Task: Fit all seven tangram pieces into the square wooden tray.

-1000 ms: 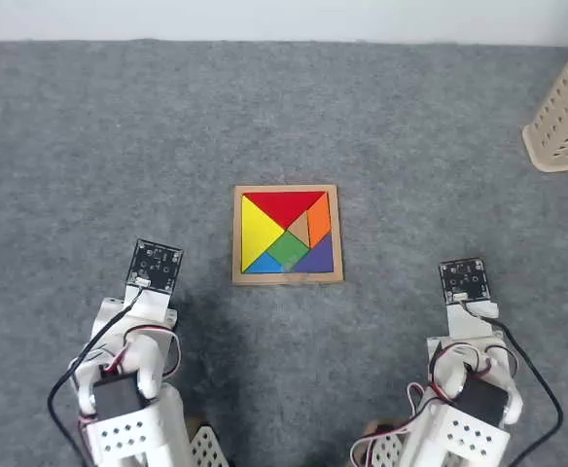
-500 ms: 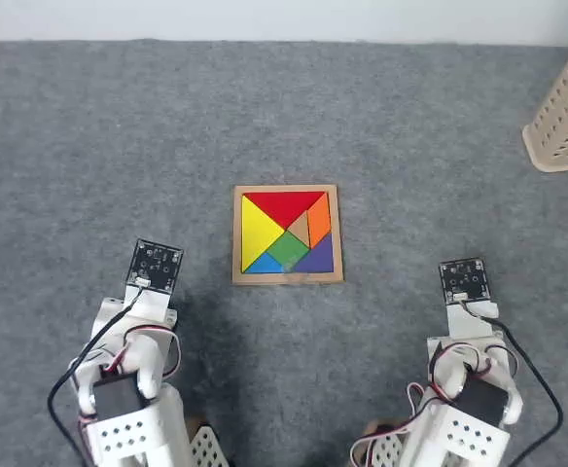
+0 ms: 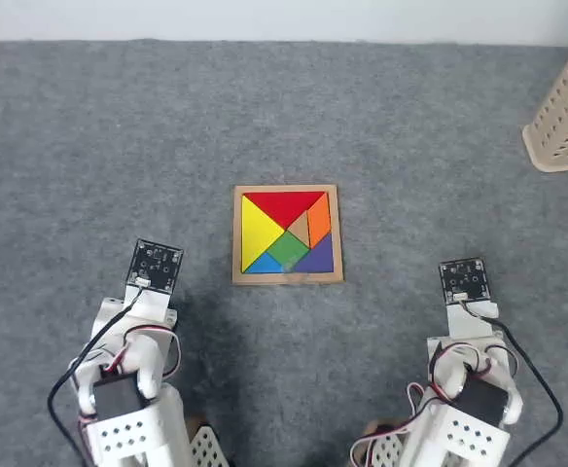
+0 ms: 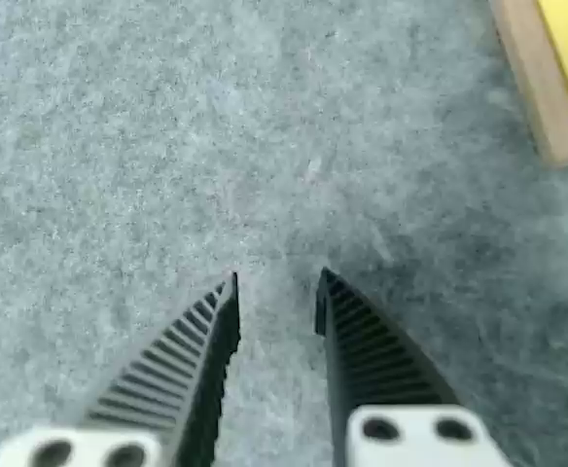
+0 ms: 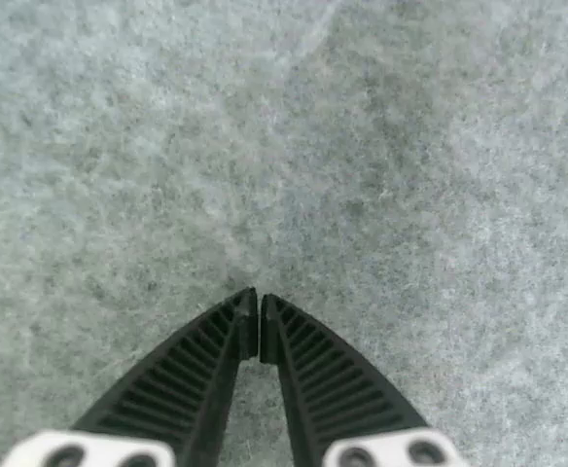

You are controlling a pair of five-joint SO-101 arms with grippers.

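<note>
The square wooden tray (image 3: pixel 237 233) lies flat on the grey carpet at mid-table. Several tangram pieces fill it edge to edge: a red triangle (image 3: pixel 284 206), a yellow triangle (image 3: pixel 256 233), an orange piece (image 3: pixel 320 226), a brown triangle (image 3: pixel 299 231), a green square (image 3: pixel 287 250), a blue triangle (image 3: pixel 264 263) and a purple triangle (image 3: pixel 317 257). My left arm (image 3: pixel 133 336) rests near the front left and my right arm (image 3: pixel 469 331) near the front right, both clear of the tray. The left gripper (image 4: pixel 276 282) hangs slightly open over bare carpet, with a tray corner (image 4: pixel 542 97) off to one side. Over carpet too, the right gripper (image 5: pixel 258 297) is shut on nothing.
A beige slatted basket (image 3: pixel 566 107) stands at the far right edge. Grey carpet (image 3: pixel 119 126) covers the whole table, with open room all around the tray.
</note>
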